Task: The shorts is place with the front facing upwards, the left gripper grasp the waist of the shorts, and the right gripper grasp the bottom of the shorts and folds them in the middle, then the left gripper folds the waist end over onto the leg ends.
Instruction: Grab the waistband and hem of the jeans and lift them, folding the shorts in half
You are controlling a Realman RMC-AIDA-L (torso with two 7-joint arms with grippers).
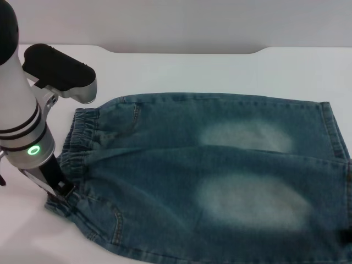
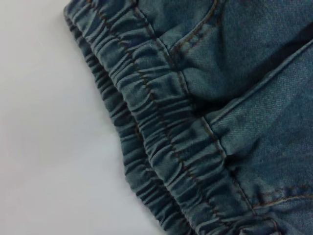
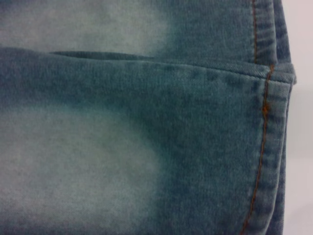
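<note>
Denim shorts [image 1: 220,176] flat on white table [image 1: 220,66]; far leg hem in full view, near one at right edge of picture.
Left gripper [image 1: 58,190] at waistband [image 2: 161,142]; finger state cannot tell, tips hidden.

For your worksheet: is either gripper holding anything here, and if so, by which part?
The left gripper sits at the near corner of the waist of the shorts, but whether it has closed on the band cannot be told. The right gripper is out of view.

No text, label or number is readable on anything here.
</note>
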